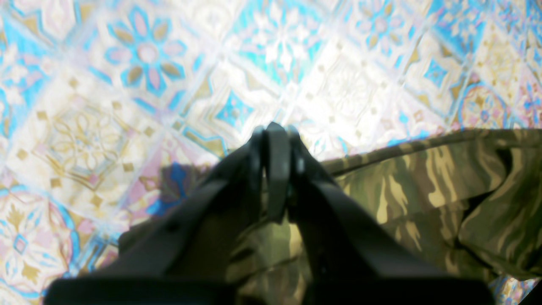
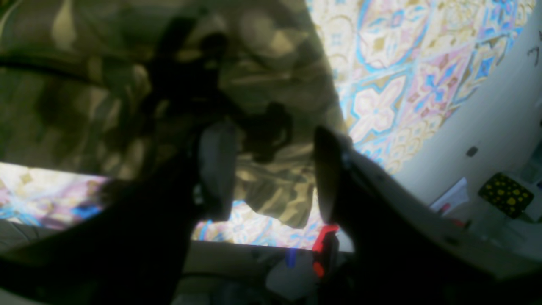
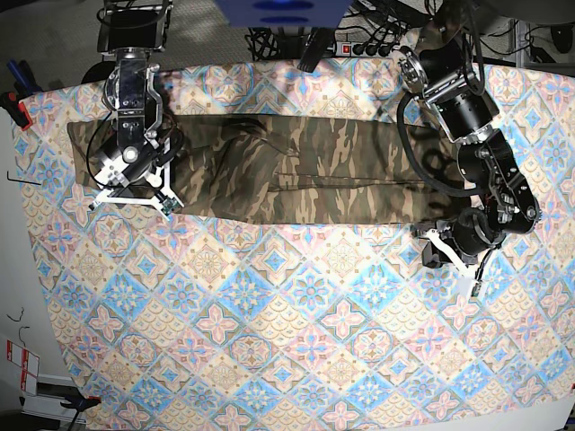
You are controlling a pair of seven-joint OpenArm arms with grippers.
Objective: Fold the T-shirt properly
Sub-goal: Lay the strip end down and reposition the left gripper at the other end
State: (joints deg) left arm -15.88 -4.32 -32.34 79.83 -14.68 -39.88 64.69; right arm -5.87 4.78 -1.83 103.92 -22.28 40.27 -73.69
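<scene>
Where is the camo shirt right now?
In the base view the T-shirt lies in a long band across the far part of the tablecloth, stretching between the right gripper and the left gripper.

We see the shirt as soft, matt cloth, creased into folds. The tablecloth beneath it looks smooth, with a slight sheen under the light. The left gripper fingers look like matt black plastic.
</scene>
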